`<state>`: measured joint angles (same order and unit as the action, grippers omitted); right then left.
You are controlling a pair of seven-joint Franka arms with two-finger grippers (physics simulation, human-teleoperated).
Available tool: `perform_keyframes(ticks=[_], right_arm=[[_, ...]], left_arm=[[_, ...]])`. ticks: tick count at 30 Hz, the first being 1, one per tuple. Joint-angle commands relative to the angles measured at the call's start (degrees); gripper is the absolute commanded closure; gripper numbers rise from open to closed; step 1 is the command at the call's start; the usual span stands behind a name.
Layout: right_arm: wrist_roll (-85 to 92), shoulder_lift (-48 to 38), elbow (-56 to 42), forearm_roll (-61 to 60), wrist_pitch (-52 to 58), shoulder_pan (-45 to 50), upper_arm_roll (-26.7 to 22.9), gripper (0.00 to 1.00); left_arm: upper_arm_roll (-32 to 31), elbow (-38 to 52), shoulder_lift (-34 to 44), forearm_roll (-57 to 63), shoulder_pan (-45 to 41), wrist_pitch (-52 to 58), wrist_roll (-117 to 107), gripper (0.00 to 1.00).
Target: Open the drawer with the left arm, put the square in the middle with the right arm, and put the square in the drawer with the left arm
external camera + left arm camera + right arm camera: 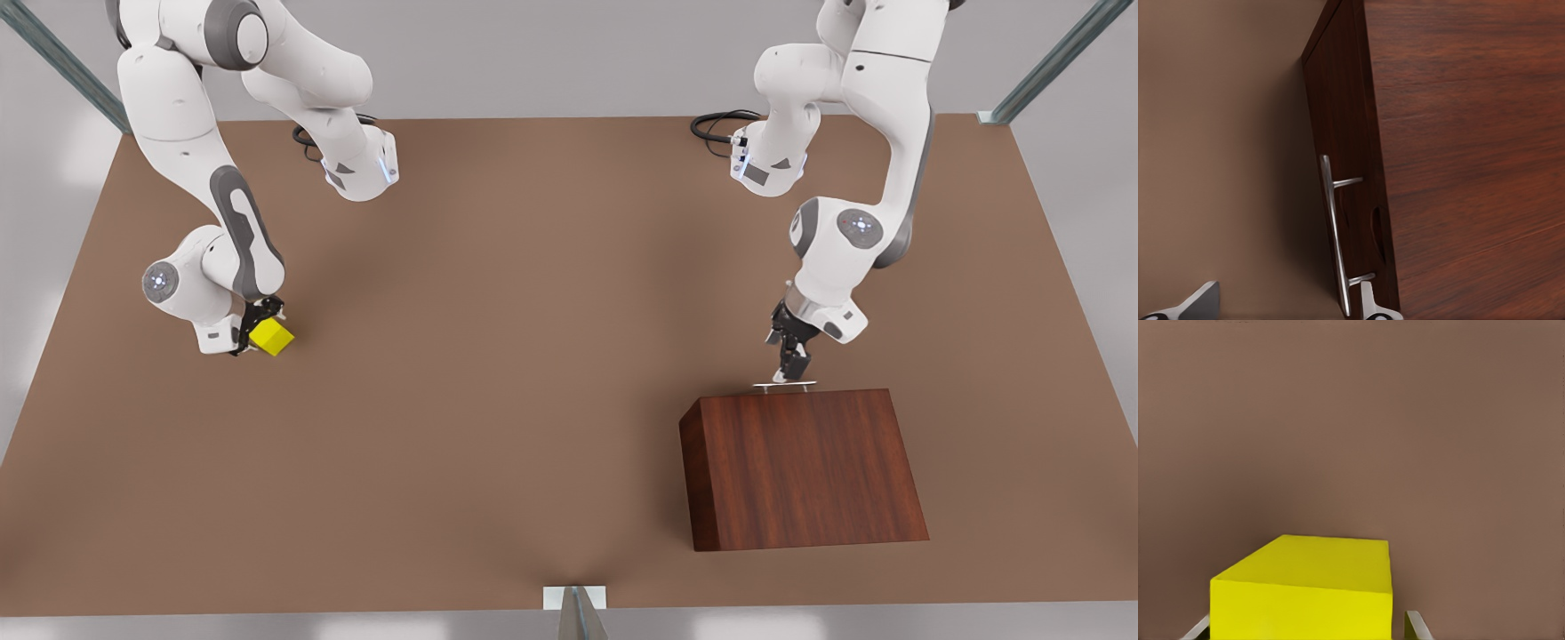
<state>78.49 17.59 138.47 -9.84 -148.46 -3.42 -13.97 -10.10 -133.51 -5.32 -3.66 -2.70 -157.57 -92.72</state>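
Right gripper has its jaws around the yellow square; left gripper, jaws wide, straddles the drawer handle of the wooden box.

No text, label, brand, number or sign can be read anywhere — not on the wooden box, the yellow square, the brown bench or the white arms.
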Motion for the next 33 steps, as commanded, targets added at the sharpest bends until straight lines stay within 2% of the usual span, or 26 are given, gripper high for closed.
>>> perform_keyframes(ticks=[1, 2, 3, 4, 7, 9, 15, 18, 19, 23, 26, 33], right_arm=[[0.0, 0.0, 0.0, 0.0, 0.0, 0.0, 0.0, 0.23], [0.0, 0.0, 0.0, 0.0, 0.2, 0.1, 0.0, 0.29], [-0.1, 0.0, -0.1, 0.0, 0.3, 0.1, 0.0, 0.29], [-0.2, 0.0, -0.2, 0.0, 0.4, 0.1, 0.0, 0.38], [-0.4, 0.1, -0.3, 0.0, 0.3, 0.2, 0.0, 0.38], [-0.8, 0.2, -0.4, 0.0, 0.3, 0.2, 0.1, 0.42], [-1.3, -2.6, -0.3, 0.0, 1.2, 0.2, 1.7, 0.42], [-10.9, -6.8, -0.4, -0.1, 4.3, 8.1, 3.2, 0.42], [-19.1, -7.7, -1.2, -0.2, 4.2, 8.7, 9.3, 0.42], [-38.3, -7.4, -5.1, -0.1, 4.0, 8.8, 23.6, 0.42], [-51.2, -6.5, -7.4, 0.0, 3.5, 16.3, 25.1, 0.42], [-74.5, 5.2, -18.8, 0.6, -1.2, 32.2, 25.1, 0.42]], left_arm=[[0.0, 0.0, -0.1, 0.0, 0.1, 0.0, 0.1, 0.0], [0.1, 0.0, -0.9, 0.0, 0.1, -0.5, 0.0, 0.0], [0.1, 0.0, -1.3, 0.0, 0.1, -0.6, 0.0, 0.0], [0.1, 0.0, -1.6, -0.1, 0.1, -0.8, 0.0, 0.0], [0.2, 0.1, -2.8, -0.2, 0.1, -2.8, -0.9, 0.0], [0.4, 0.2, -3.0, -0.1, 0.1, -3.0, -0.9, 0.0], [0.6, 0.2, -4.4, -0.2, 0.2, -3.2, -0.9, 0.0], [1.7, 0.2, -4.4, -0.2, 0.2, -3.1, -0.8, 0.0], [1.8, 0.1, -4.4, -0.2, 0.2, -3.1, -0.8, 0.0], [1.8, 0.0, -4.8, -0.2, 0.2, -2.4, -0.9, 0.0], [1.8, -0.1, -4.1, -0.2, 0.2, -0.3, -1.0, 0.0], [1.8, -2.2, -1.6, -0.2, 0.2, 2.0, -2.7, 0.0]])
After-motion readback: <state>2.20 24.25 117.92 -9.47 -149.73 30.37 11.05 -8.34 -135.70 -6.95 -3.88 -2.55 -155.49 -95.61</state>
